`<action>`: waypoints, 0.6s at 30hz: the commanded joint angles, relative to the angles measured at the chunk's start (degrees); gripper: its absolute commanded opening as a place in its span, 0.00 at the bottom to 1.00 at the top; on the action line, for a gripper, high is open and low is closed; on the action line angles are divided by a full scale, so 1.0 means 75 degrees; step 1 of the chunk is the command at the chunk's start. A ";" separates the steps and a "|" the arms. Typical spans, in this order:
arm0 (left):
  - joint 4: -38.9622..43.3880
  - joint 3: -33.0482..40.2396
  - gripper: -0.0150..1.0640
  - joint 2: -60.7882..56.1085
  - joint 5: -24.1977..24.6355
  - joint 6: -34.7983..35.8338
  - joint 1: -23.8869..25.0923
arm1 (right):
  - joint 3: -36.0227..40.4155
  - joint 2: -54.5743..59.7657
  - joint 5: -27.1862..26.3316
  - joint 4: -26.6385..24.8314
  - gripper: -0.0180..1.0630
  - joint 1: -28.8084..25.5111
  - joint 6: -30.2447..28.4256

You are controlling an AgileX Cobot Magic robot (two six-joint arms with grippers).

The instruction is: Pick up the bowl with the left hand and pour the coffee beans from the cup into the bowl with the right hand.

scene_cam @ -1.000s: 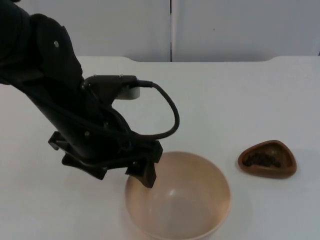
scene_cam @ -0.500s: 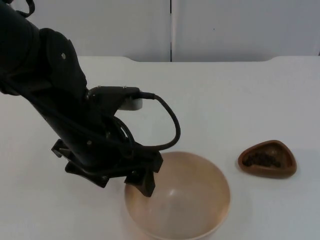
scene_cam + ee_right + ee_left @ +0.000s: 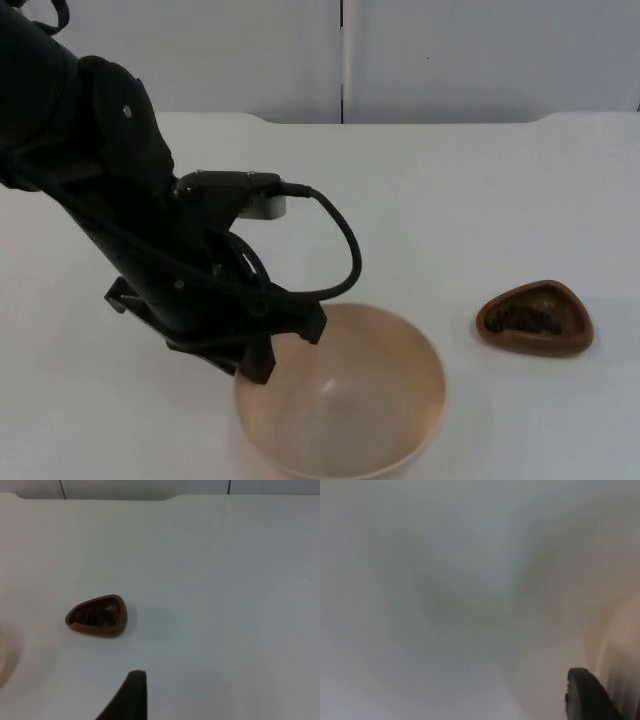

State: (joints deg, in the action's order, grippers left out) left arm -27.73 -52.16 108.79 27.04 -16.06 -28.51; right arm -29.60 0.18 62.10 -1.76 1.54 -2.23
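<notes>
White desk (image 3: 470, 210) runs back to a grey partition wall (image 3: 480, 55), whose panels meet at a dark vertical seam. No brand, label or writing can be read on anything in view.

At the near edge, slightly left of the middle, sits the bowl (image 3: 340, 395), a pale peach, round, deep vessel with nothing inside it. The left arm (image 3: 110, 190) reaches down from the far left, and the left pincer (image 3: 285, 345) sits over the bowl's far-left rim: one black finger hangs down outside the wall on the left, the other lies at the rim on the inner side, so the rim stands between them. Whether the fingers actually press on the rim cannot be told. In the left wrist view a black fingertip (image 3: 587, 695) stands just beside a pale curved edge of the bowl (image 3: 620, 660), and the rest is a blur of white.

Well to the right of the bowl, apart from it, rests the cup (image 3: 535, 318), a small brown dish with a rounded triangular outline, holding dark coffee beans (image 3: 522, 320). The right wrist view looks down on the same cup (image 3: 96, 615) with its beans (image 3: 95, 615) on bare desk, and a black fingertip (image 3: 129, 700) of the right pincer hangs nearer than the cup, not touching it. How far that pincer is spread cannot be told.
</notes>
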 commanded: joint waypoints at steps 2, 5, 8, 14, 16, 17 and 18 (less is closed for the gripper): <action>-0.0189 -0.0043 0.04 -0.0098 -0.0049 -0.0023 -0.0008 | 0.0007 -0.0024 -0.0040 0.0016 0.99 -0.0037 0.0013; -0.0265 -0.0043 0.01 -0.0283 -0.0049 -0.0023 -0.0008 | 0.0007 -0.0024 -0.0040 0.0016 0.99 -0.0037 0.0013; -0.0305 -0.0043 0.01 -0.0565 -0.0036 0.0008 -0.0008 | 0.0007 -0.0024 -0.0040 0.0016 0.99 -0.0037 0.0013; -0.0038 -0.0455 0.01 -0.1330 0.0447 0.0481 -0.0008 | 0.0007 -0.0024 -0.0040 0.0016 0.99 -0.0037 0.0013; 0.0317 -0.0861 0.01 -0.1499 0.0893 0.0769 -0.0008 | 0.0007 -0.0024 -0.0040 0.0016 0.99 -0.0037 0.0013; 0.0522 -0.1109 0.01 -0.1537 0.1100 0.0938 -0.0008 | 0.0007 -0.0024 -0.0040 0.0016 0.99 -0.0037 0.0013; 0.0749 -0.1301 0.01 -0.1537 0.1319 0.1123 -0.0008 | 0.0007 -0.0024 -0.0040 0.0016 0.99 -0.0037 0.0013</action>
State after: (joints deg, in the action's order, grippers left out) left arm -25.50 -58.56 98.29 33.26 -10.89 -28.51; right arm -29.60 0.18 62.10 -1.76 1.54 -2.23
